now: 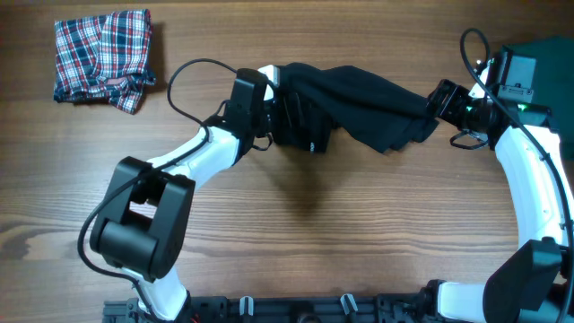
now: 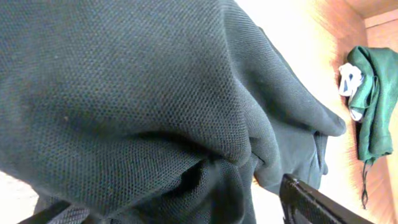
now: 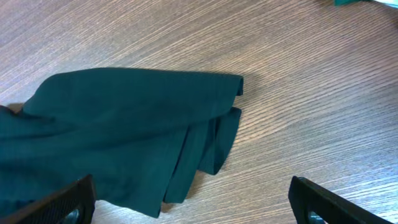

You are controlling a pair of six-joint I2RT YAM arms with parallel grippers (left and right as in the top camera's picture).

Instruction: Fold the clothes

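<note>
While black shirt is bunched: I should pinch one edge only.
Left hand: around shirt, grip I cannot tell.
Right hand: wide open, empty.

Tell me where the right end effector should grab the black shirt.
On the black shirt, probably the layered end nearest the right end effector, coming from the robot's right: it lies flat on the table, edges exposed, while the middle is bunched.

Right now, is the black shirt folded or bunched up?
Bunched, not neatly folded: the black shirt stretches as a rumpled, uneven band over the table.
</note>
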